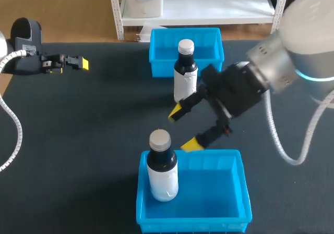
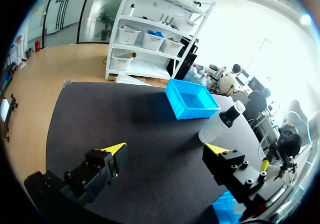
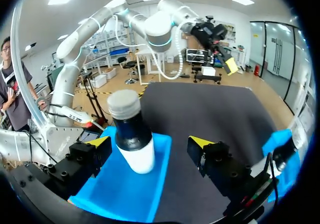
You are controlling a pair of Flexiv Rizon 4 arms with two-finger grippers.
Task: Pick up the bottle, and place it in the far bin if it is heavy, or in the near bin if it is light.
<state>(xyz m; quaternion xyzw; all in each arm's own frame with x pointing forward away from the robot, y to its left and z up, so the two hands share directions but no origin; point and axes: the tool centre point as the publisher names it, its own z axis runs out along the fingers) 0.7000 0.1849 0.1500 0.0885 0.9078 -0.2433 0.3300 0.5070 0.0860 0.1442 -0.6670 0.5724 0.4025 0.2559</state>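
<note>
Inside the near bin (image 1: 242, 192), a dark bottle (image 1: 162, 167) with a white label is standing upright. A second bottle (image 1: 185, 70) is standing on the table (image 1: 94, 130) just before the far bin (image 1: 159, 32). I am seeing my right gripper (image 1: 183, 128) gaping between them and my left gripper (image 2: 166, 149) gaping well apart. The label print is too small to read.

Upright bottle (image 1: 185, 75) before far bin (image 1: 160, 67)

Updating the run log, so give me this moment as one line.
right gripper open, between bins | left gripper open, far left | first bottle upright in near bin | second bottle upright on table before far bin
</note>
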